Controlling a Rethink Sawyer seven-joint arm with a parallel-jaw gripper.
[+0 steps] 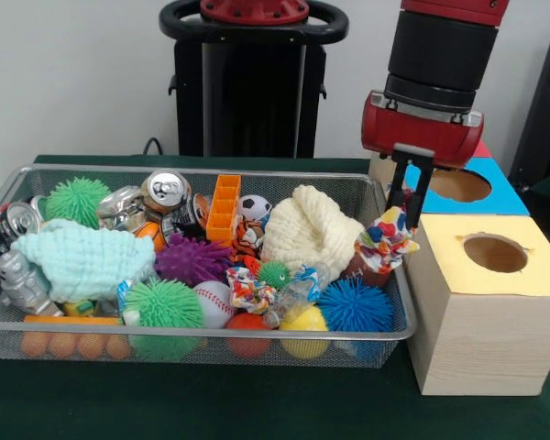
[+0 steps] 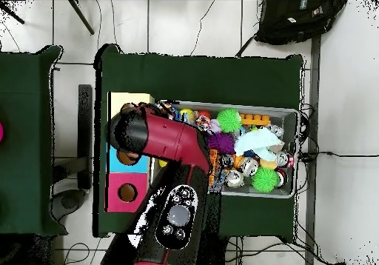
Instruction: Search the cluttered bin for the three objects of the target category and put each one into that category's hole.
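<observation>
The wire mesh bin [image 1: 0, 323] is full of clutter: spiky balls, crushed cans, cloths and small balls. My gripper [image 1: 406, 213] hangs over the bin's right end and is shut on a multicoloured patterned cloth [image 1: 385, 241], held at rim height beside the wooden boxes. The yellow-surround hole [image 1: 495, 253] is just right of the gripper, on the nearest pale wooden box. In the overhead view my arm [image 2: 159, 136] covers the gripper and most of the yellow box [image 2: 127, 99]; the bin [image 2: 293, 115] lies to its right.
A blue-surround hole [image 1: 458, 186] sits behind the yellow one, and a red-surround hole [image 2: 126, 193] shows beyond it in the overhead view. A cream knitted cloth [image 1: 310, 229] and a blue spiky ball [image 1: 353, 305] lie in the bin under the gripper. A black bag [image 2: 296, 18] lies on the floor.
</observation>
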